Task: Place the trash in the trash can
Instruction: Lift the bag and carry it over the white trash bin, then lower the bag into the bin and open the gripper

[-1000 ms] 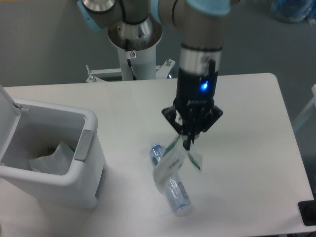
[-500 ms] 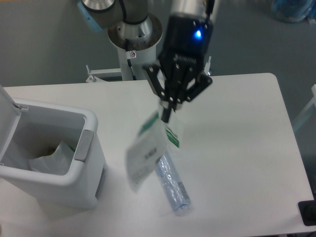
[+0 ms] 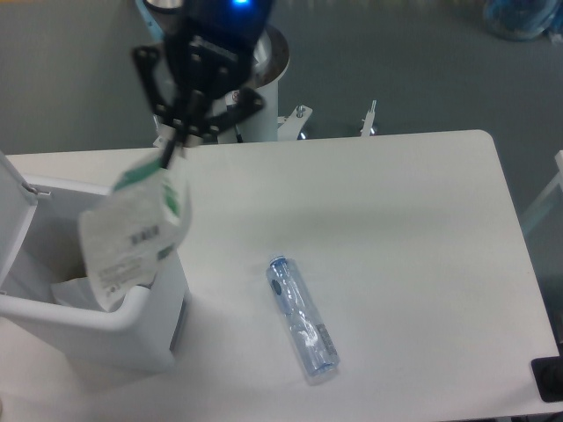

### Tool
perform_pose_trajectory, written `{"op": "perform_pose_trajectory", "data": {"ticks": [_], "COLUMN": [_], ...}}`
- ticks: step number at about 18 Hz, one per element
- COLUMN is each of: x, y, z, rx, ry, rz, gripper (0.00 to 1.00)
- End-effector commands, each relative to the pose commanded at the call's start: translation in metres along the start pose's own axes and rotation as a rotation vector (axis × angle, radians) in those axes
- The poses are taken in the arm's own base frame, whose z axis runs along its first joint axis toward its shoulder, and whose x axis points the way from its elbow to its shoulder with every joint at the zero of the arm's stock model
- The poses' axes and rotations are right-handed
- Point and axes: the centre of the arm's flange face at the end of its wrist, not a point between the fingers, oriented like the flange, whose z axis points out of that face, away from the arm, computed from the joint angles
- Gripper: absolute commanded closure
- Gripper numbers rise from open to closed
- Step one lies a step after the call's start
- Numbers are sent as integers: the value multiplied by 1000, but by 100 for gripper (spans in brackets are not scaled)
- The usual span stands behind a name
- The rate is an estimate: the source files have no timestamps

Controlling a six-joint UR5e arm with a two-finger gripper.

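Camera view from above is showing the gripper [image 3: 176,141] up high at the back left of the table [image 3: 396,220], with its two fingers pinched tight on the top corner of the white packet [image 3: 132,233]. The packet is slanting down to the front left from the gripper, so its long side is running from the gripper toward the front of the table. Its bottom end is dangling over the right front corner of the trash can [image 3: 97,299], just above the rim.

The trash can is sitting below and a little to the left of the gripper. Its lid [image 3: 13,220] is standing open on the left side, and the grey latch is hiding behind the packet. Some crumpled white stuff is lying inside the can.

The packet is showing a small black barcode and some rows of tiny print, with green marks near its top and right edge. The words are too blurry to read.

The clear bluish bottle [image 3: 302,318] is lying flat on the table, well apart from the gripper, down and to the right. Its long side is slanting, with one end pointing up toward the gripper and the other pointing to the front right. A small label is showing near that front end, but it is too small to read.

Lots of bare white table is lying to the right of the gripper and all around the bottle.
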Motion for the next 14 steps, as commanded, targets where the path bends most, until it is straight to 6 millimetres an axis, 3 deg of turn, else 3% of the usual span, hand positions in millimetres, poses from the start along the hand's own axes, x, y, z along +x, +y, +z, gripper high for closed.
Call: {"op": "perform_pose_trajectory", "data": {"ticks": [2, 7, 14], "x": [0, -13, -48], "y": [14, 25, 32], "z": [9, 39, 92], "rx": [-25, -79, -138], "ry": [8, 17, 9], "rz": [-38, -63, -88], "gripper": [100, 100, 100]}}
